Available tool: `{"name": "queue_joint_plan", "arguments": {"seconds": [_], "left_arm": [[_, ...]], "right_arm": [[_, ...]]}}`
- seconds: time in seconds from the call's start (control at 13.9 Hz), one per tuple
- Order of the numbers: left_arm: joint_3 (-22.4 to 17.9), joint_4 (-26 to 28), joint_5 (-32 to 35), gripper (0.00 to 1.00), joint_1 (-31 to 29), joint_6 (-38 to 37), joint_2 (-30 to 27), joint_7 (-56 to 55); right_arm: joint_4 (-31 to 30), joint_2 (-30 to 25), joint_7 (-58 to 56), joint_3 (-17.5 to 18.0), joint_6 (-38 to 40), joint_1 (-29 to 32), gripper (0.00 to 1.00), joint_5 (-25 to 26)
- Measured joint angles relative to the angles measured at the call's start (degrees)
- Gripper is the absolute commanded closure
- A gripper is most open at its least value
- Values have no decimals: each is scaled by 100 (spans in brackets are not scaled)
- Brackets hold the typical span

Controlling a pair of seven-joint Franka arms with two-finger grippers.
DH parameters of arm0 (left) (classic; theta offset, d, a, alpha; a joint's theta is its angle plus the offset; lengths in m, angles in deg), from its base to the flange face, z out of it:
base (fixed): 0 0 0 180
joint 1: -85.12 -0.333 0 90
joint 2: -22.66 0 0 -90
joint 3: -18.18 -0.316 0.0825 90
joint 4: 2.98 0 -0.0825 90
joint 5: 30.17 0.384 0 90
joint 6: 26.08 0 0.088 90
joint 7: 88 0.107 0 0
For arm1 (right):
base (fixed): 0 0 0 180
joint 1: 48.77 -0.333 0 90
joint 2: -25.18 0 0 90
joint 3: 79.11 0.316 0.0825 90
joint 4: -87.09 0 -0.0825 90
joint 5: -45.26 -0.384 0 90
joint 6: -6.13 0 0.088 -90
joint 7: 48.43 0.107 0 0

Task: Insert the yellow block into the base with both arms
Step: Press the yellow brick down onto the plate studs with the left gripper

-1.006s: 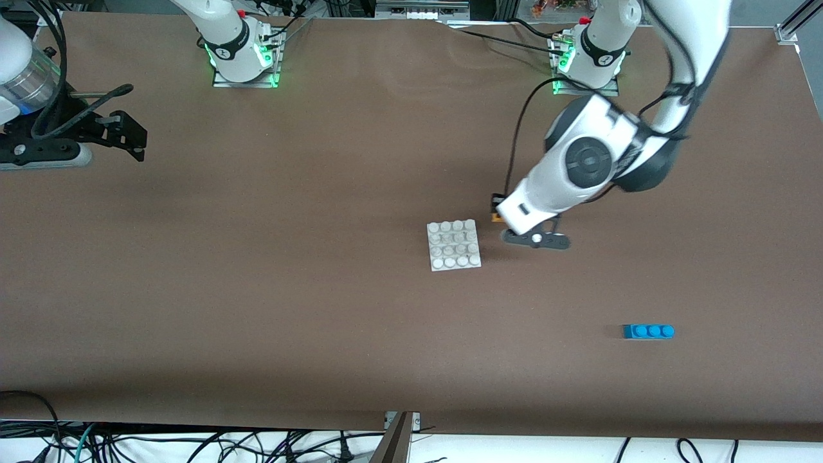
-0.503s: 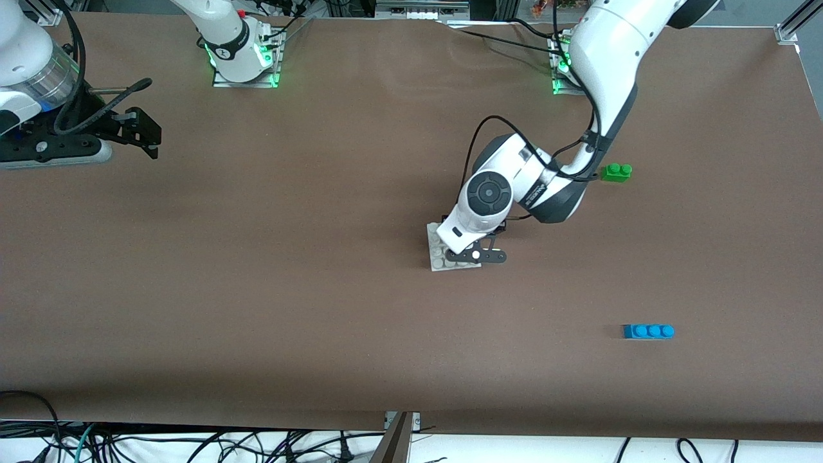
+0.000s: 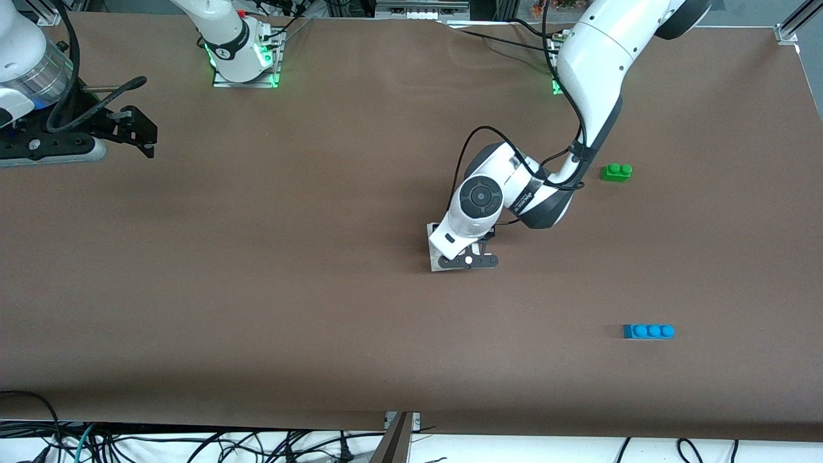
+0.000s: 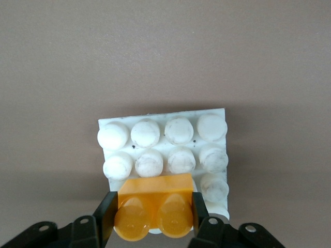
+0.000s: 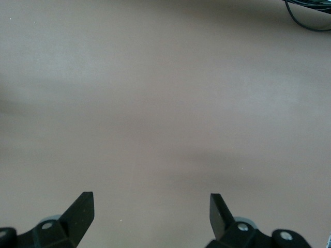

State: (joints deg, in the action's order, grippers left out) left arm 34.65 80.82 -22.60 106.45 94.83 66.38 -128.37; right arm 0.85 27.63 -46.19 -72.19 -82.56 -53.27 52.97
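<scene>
The block (image 4: 154,209) is sitting clamped between the left gripper's (image 4: 153,217) two fingers, which are closed on its short ends, and I am holding it over the base (image 4: 163,155), above the stud rows nearest the gripper. From the left wrist view I cannot tell whether it is touching the studs or just above them. In the front view the left gripper (image 3: 467,256) is hanging over the base (image 3: 437,266), of which only an edge and a corner are showing under the wrist.

The right gripper (image 5: 150,212) is waiting over bare table at the right arm's end, its fingers spread wide and holding nothing; in the front view it (image 3: 138,132) is well apart from the base.

My worry: nothing is steadying the base. If I am pressing down with the block slightly off the stud grid, the plate could be sliding or tipping on the cloth, or the block could be twisting in the fingers and jamming half seated.

Compared with half a second ago, the left arm is now a little lower and covering more of the base. A second ago it was beside the base, toward the left arm's end. The green brick (image 3: 616,172) and blue brick (image 3: 648,331) are lying where they were
</scene>
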Motion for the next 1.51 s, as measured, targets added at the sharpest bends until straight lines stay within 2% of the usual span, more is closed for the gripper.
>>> {"name": "queue_joint_plan", "arguments": {"seconds": [0.86,1.15,1.22,1.29,1.37,1.51], "left_arm": [[-3,-5,0,72,44,5,51,-34],[-7,-8,14,72,81,43,109,-35],[-7,-8,14,60,87,56,132,-35],[-9,-7,14,9,96,58,144,-35],[-9,-7,14,0,105,57,152,-58],[-9,-9,14,0,123,57,157,-198]], "right_arm": [[0,58,0,5,28,1,1,-75],[3,58,1,6,17,1,1,-408],[6,58,2,6,10,1,1,-499],[10,58,3,5,5,1,1,-554],[14,57,4,5,3,1,1,-580],[18,48,5,5,3,1,1,-593]]}}
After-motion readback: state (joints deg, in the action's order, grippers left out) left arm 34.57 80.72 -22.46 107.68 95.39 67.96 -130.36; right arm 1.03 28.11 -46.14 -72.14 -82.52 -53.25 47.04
